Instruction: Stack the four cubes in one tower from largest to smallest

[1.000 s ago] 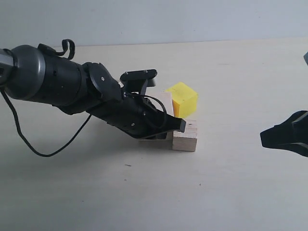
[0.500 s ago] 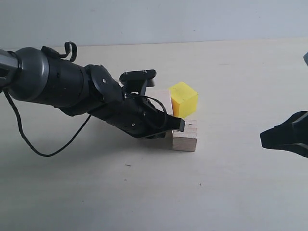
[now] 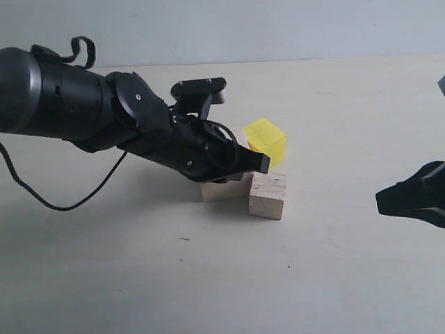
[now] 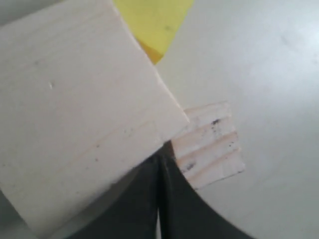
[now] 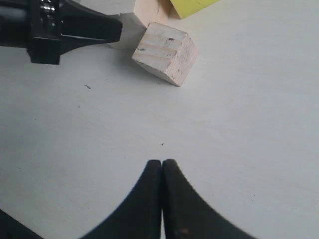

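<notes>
Left gripper (image 3: 263,163), jaws pressed together and holding nothing, hangs over the large pale cube (image 4: 84,114). The yellow cube (image 3: 267,139) sits just beyond its tip, with the speckled medium cube (image 3: 268,196) just beside the large one. Right gripper (image 5: 162,167), likewise clenched and empty, hovers over the table (image 3: 334,264), well apart.

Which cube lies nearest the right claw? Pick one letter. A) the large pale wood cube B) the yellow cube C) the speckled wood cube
C: in the right wrist view the speckled wood cube lies closest to the shut right claw, with the yellow cube and the large pale wood cube beyond it.
</notes>
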